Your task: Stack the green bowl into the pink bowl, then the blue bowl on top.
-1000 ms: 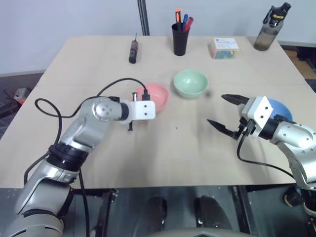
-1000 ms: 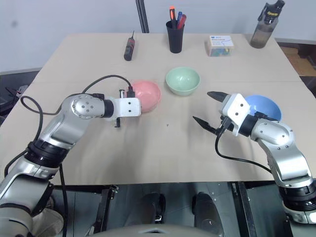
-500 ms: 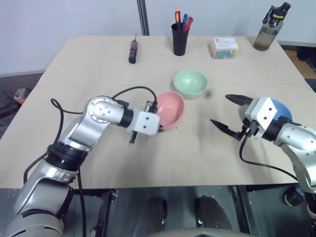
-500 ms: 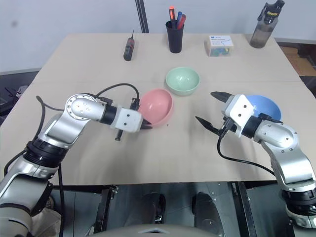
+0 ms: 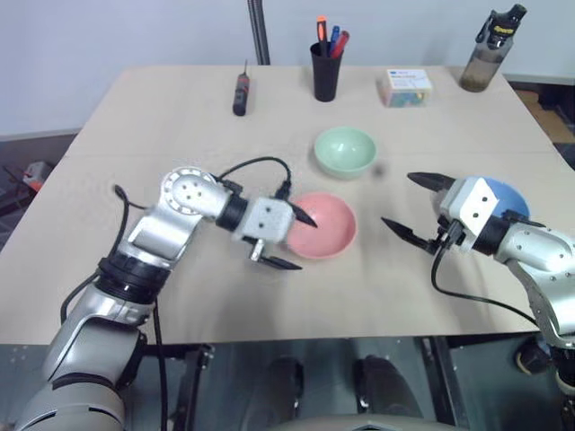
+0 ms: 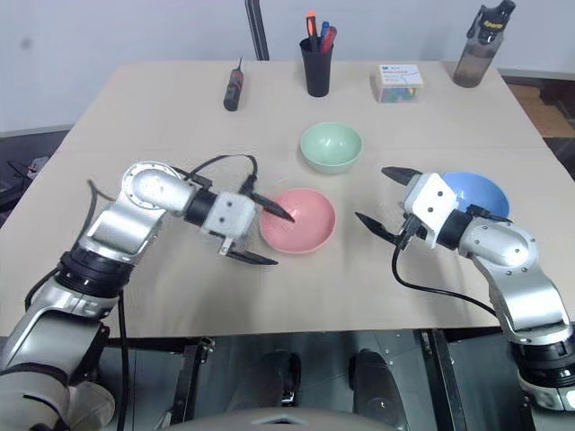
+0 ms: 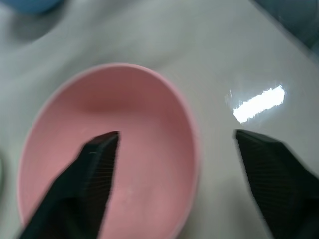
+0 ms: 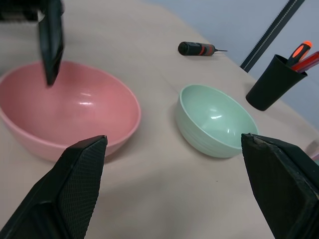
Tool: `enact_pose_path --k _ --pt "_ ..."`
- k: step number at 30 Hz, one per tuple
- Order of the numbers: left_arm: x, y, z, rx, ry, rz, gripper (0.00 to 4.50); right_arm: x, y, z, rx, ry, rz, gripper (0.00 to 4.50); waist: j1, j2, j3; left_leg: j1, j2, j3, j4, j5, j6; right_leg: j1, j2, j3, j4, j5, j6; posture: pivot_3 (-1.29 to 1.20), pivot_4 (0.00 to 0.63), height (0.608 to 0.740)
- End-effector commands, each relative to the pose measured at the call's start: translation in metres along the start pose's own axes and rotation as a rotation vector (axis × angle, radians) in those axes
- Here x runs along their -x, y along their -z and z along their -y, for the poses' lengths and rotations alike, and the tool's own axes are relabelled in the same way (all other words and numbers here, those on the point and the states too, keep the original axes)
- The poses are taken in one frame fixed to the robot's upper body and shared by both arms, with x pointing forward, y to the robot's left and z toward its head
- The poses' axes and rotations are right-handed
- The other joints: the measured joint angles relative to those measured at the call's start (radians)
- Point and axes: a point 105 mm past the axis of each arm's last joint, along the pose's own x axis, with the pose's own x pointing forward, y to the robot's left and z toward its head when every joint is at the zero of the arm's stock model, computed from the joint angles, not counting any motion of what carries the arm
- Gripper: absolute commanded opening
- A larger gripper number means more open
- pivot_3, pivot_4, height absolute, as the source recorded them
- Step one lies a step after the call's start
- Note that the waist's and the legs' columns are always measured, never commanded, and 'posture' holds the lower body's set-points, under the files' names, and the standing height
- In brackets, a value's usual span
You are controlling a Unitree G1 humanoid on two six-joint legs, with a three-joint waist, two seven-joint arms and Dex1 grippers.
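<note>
- Straddling the near-left rim of the pink bowl [image 5: 320, 224], the left claw [image 5: 289, 241] stands spread wide: one finger reaches over the bowl's hollow, the other lies outside the wall, and neither pinches it.
- The pink bowl sits upright and empty on the worktop [image 5: 162, 117], toward the middle of its near half.
- The green bowl [image 5: 345, 150] rests upright just beyond the pink one, a clear gap between them, also empty.
- The blue bowl [image 6: 481, 193] lies off to the right, partly hidden behind the right arm's wrist.
- The right claw [image 5: 412, 209] hangs above the worktop between the pink and blue bowls, fingers spread, holding nothing and pointing toward the green bowl.
- Along the far edge stand a black cup of pens [image 5: 328, 70], a screwdriver [image 5: 241, 93], a small box [image 5: 405, 87] and a dark bottle [image 5: 486, 52].
</note>
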Motion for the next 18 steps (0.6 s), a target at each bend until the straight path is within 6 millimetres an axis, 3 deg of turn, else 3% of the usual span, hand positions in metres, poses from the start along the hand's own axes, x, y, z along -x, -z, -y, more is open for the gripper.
enact_pose_path --k 1,2,5,7,9,11,15,18 --pt "0.028 -0.012 -0.010 0.077 -0.201 0.059 4.47 -0.013 0.003 0.016 0.137 -0.008 -0.023 4.50 -0.007 0.000 0.000 0.001 0.000 0.000 0.000 0.000 0.000 0.000 0.000 0.000 0.000 0.000 0.000 0.00 0.150 0.740" --pt "0.034 -0.015 -0.014 0.073 -0.292 0.091 4.47 -0.019 0.006 0.019 0.160 -0.021 -0.033 4.50 -0.010 0.000 0.000 0.001 0.000 0.001 0.000 0.000 0.000 0.000 0.000 0.001 0.000 0.000 0.000 0.00 0.150 0.740" --pt "0.047 -0.015 -0.016 0.297 -0.454 0.280 4.47 -0.043 0.014 0.032 0.229 -0.059 -0.047 4.50 -0.016 0.000 0.000 0.002 0.001 0.000 0.000 0.000 0.000 0.001 0.000 0.001 0.000 0.000 0.000 0.00 0.150 0.740" --pt "0.055 -0.013 -0.015 0.326 -0.572 0.345 4.47 -0.058 0.017 0.037 0.279 -0.102 -0.048 4.50 -0.022 0.000 0.000 0.002 0.002 0.001 0.000 0.001 -0.001 0.000 0.000 0.001 0.000 0.000 0.000 0.00 0.150 0.740" --pt "0.061 -0.011 -0.004 0.408 -0.575 0.415 4.47 -0.076 0.019 0.039 0.323 -0.156 -0.043 4.50 -0.023 -0.001 0.000 0.001 0.002 0.001 -0.001 0.002 -0.004 0.000 -0.001 0.001 0.000 0.000 0.000 0.00 0.150 0.740" --pt "0.066 -0.005 0.004 0.468 -0.595 0.413 4.47 -0.093 0.019 0.040 0.339 -0.189 -0.036 4.50 -0.025 0.000 0.001 0.001 0.003 0.001 -0.001 0.003 -0.004 0.000 0.000 0.001 0.000 0.000 0.000 0.00 0.150 0.740" --pt "0.071 0.000 0.007 0.430 -0.693 0.352 4.47 -0.120 0.021 0.038 0.365 -0.236 -0.040 4.50 -0.020 0.000 0.001 0.001 0.003 0.001 -0.002 0.003 -0.005 -0.001 -0.001 0.001 -0.001 0.000 0.000 0.00 0.150 0.740" --pt "0.070 -0.003 0.010 0.441 -0.699 0.354 4.47 -0.131 0.024 0.036 0.381 -0.261 -0.060 4.50 -0.019 0.000 0.001 0.001 0.002 0.000 -0.002 0.003 -0.005 -0.001 -0.002 0.001 -0.001 0.000 0.000 0.00 0.150 0.740"
